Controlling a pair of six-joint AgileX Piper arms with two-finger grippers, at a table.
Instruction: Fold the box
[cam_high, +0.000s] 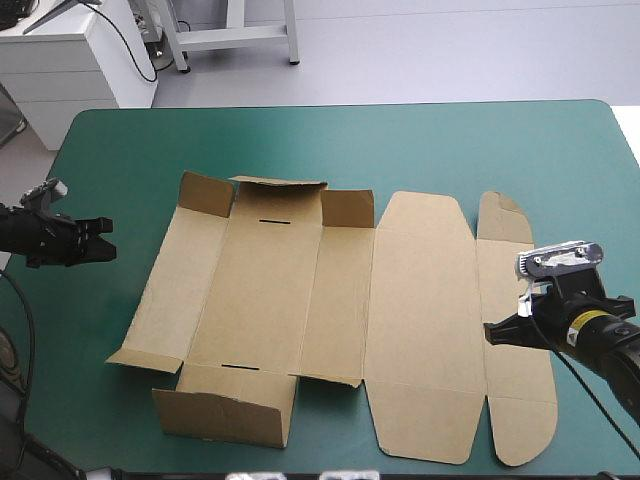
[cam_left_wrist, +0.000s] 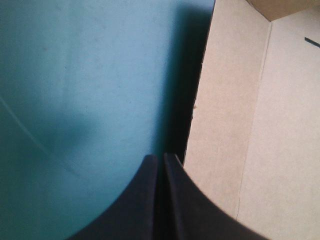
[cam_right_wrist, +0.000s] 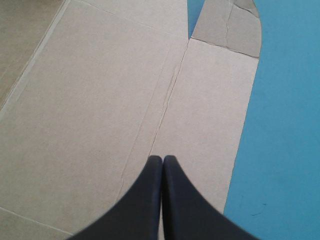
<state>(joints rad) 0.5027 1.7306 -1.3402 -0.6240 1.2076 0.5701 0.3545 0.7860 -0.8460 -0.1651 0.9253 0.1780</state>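
The box (cam_high: 330, 300) lies opened out across the middle of the teal-green counter (cam_high: 450, 150), its long side running left to right. On its left half some walls are up: a near wall (cam_high: 225, 415) stands by the counter's near edge, and a far wall (cam_high: 278, 195) with two corner flaps stands opposite. The right half is flat, ending in a narrow strip with a rounded, creased tab (cam_high: 503, 218) at its far end.

The left end effector (cam_high: 105, 240) hangs over bare counter (cam_left_wrist: 90, 100) just left of the box (cam_left_wrist: 260, 150). Its black fingers are pressed together and hold nothing.

The right end effector (cam_high: 495, 332) hangs over the flat right strip (cam_right_wrist: 210, 110), fingers likewise together and empty (cam_right_wrist: 162, 159), with bare counter (cam_right_wrist: 285, 125) just beside.
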